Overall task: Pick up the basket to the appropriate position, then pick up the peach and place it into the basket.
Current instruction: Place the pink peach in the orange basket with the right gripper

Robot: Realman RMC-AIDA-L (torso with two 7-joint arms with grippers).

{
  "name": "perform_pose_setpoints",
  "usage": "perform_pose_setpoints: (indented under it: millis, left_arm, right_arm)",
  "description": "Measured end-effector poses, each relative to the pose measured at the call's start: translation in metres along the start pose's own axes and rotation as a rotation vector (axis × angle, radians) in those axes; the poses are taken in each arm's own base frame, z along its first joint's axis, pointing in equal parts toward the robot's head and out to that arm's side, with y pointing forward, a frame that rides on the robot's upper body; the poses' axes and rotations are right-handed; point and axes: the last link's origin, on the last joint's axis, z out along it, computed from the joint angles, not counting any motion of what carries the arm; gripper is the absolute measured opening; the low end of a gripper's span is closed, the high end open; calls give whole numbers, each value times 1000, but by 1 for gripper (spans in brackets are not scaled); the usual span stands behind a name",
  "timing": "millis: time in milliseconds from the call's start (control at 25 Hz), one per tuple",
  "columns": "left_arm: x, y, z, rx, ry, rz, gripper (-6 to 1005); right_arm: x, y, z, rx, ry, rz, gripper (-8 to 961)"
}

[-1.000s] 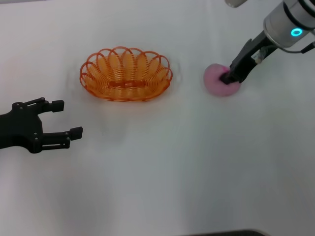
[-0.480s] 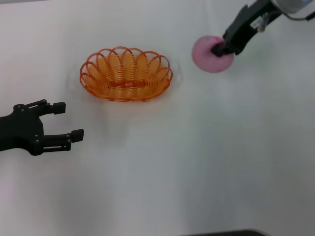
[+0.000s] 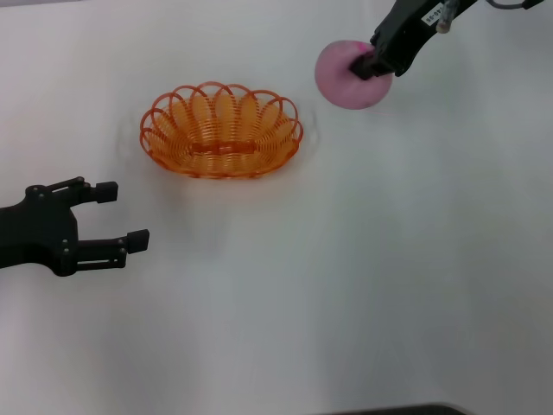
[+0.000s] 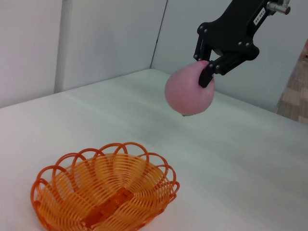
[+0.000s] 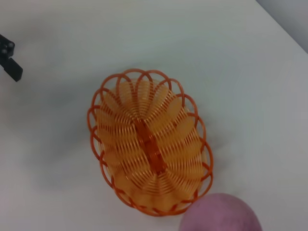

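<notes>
You've got the peach [image 3: 346,75] clamped in the right gripper [image 3: 367,66], lifted clear off the table [image 3: 346,285]; the left wrist view shows it hanging in the air w/ the fingers [image 4: 208,76] pinching its upper side. It sits up and to the right of the basket [image 3: 221,130], not yet over it. In the right wrist view the peach [image 5: 221,214] shows just past one end of the basket [image 5: 149,161]. Basket rests upright on the table, nothing inside, approx. centre-left of your head view. Left gripper [image 3: 117,216] is parked low at the left, near the basket but apart from it, fingers spread wide, holding nothing.
</notes>
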Motion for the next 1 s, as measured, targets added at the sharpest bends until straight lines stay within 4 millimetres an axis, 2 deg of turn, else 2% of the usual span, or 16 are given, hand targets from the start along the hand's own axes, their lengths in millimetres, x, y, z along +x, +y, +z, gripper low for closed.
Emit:
perform_pose_setpoints:
  millis: [320, 1000]
  left_arm:
    - [1, 0, 0, -1, 2, 2, 908]
    - [1, -1, 0, 0, 7, -1, 908]
  right_arm:
    - [-9, 4, 15, -33, -58, -4, 85]
    - [-26, 22, 86, -77, -200, -40, 86]
